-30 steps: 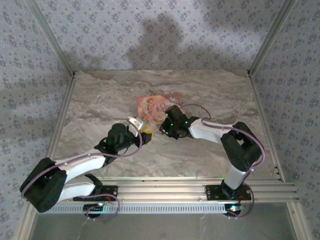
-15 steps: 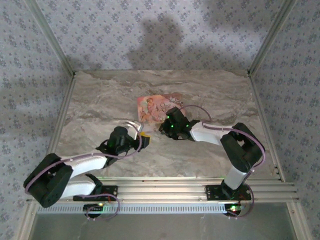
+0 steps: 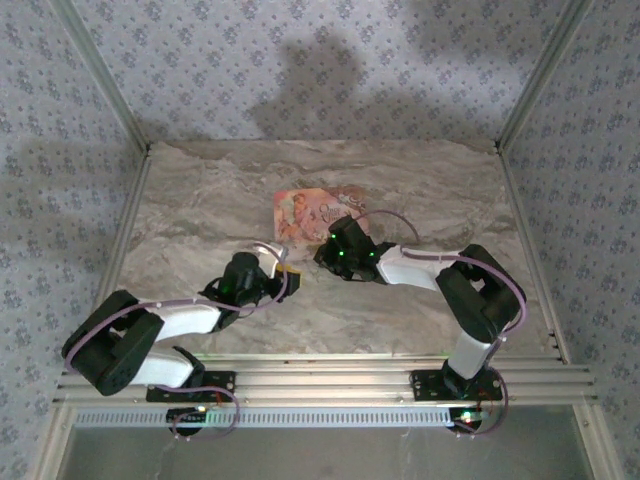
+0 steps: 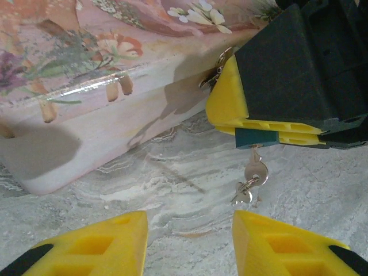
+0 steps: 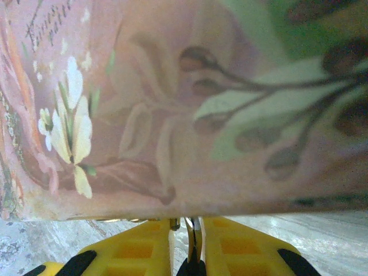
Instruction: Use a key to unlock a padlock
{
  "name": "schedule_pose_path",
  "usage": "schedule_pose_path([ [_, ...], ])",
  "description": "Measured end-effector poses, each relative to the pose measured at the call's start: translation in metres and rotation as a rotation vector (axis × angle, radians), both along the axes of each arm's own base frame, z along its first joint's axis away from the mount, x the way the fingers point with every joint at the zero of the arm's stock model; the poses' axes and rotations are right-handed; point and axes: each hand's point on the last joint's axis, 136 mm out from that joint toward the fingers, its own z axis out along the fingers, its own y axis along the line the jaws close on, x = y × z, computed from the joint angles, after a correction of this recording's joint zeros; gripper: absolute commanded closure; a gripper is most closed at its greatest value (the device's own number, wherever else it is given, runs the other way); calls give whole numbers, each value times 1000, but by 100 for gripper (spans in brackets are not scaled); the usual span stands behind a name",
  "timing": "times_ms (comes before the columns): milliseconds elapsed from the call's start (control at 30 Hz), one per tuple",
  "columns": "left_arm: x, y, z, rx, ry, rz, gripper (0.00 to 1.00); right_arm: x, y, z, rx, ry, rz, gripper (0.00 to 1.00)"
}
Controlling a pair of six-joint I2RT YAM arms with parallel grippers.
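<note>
Task stage: the key appears to be in the lock; turning it and releasing the shackle are judged not yet done.
Completed: the padlock [image 4: 254, 138] is held clear of the table [image 4: 172, 190]. A key [image 4: 255, 171] hangs from its underside, apparently seated in the keyway, with a ring and second key [image 4: 242, 196] dangling below.
Outstanding: grasp the key, rotate it, free the shackle. Whether the shackle is open cannot be told. A small metal loop [image 4: 217, 68] shows at the top of the upper yellow pad, against the pink box [image 4: 86, 98].
Right gripper [image 5: 185, 244]: pads pressed together, pinching the teal padlock body. In the right wrist view a thin metal edge sits in the narrow gap at bottom centre.
Left gripper [image 4: 190, 236]: fingers spread with nothing between them, along the bottom edge of the left wrist view.
Padlock position: right of centre in the left wrist view, above the left gripper and apart from it. The hanging key is the nearest part, just above the right-hand pad.
Overhead layout: both grippers sit close together at frame centre, just below the pink box.
</note>
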Motion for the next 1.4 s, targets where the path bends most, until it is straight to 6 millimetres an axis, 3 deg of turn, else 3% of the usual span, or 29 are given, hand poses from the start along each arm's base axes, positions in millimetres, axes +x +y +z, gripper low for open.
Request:
schedule_pose_path([
  [167,2,-3,7,-32,-23,-5,55,0,0,0,0,1,0,92],
  [400,-3,-14,8,-62,-57,-77,52,-2,0,1,-18,31,4,89],
  [633,-3,-31,14,-58,-96,-186,59,-6,0,1,-26,56,12,89],
  [767,-8,-37,7,-44,-91,-224,53,-8,-1,2,-25,65,17,89],
  [900,-19,-46,-1,-17,-93,-272,53,-9,-2,2,-24,71,19,89],
  [1033,-23,-50,-7,9,-96,-293,60,-9,-2,2,-24,72,19,89],
  [1300,-12,-53,-14,49,-111,-276,72,-9,-2,2,-23,73,21,92],
  [1400,-8,-57,-11,50,-124,-282,83,-9,-2,2,-23,73,21,94],
])
